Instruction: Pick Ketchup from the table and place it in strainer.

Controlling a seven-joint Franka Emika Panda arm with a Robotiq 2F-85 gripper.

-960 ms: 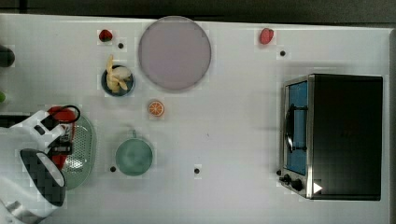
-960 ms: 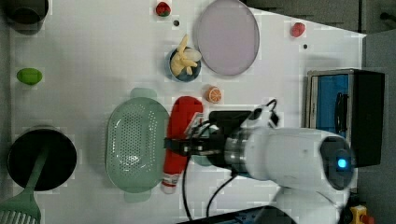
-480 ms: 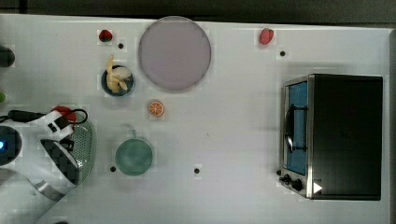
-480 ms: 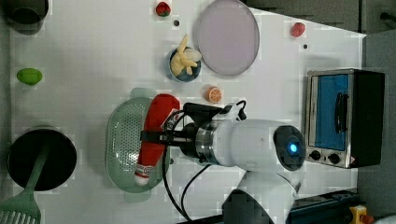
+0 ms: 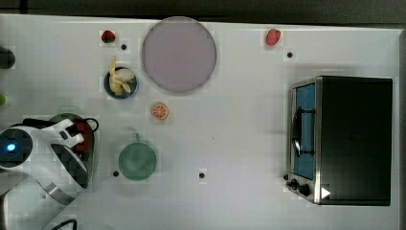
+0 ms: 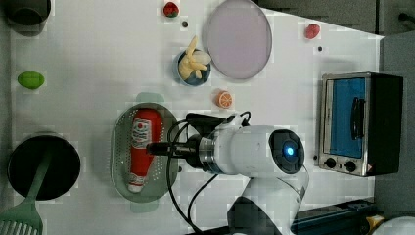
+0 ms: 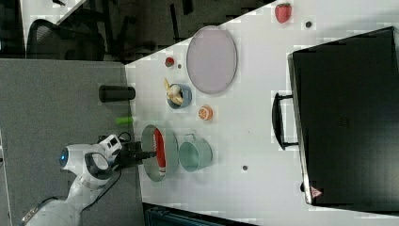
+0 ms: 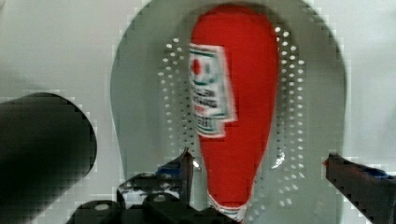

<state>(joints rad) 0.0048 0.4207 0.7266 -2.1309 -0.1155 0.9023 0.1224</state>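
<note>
In the top view, the red Ketchup squeeze bottle (image 5: pixel 84 135) shows as a red patch beside the white arm, inside the pale mint-green perforated strainer (image 5: pixel 92 158). A small blue bowl (image 5: pixel 120 83) holds banana pieces (image 5: pixel 118 79); the round teal-green cup (image 5: pixel 137 161) and the large grey round plate (image 5: pixel 179 53) hold nothing.

In the left view, the Ketchup lies flat in the strainer (image 6: pixel 119 152), label up and cap toward the left view's bottom. The label's print is too small to read. The gripper (image 6: pixel 152 148) sits over the strainer's right side.

In the right view, the bottle (image 7: pixel 159 148) lies in the strainer (image 7: pixel 170 155) beside the cup (image 7: pixel 195 156).

In the wrist view, the label (image 8: pixel 211 90) bears a red emblem and blurred, unreadable lines. The gripper (image 8: pixel 257 170) is spread wide, one fingertip (image 8: pixel 186 169) on each side of the bottle's tapered end, gripping nothing.
</note>
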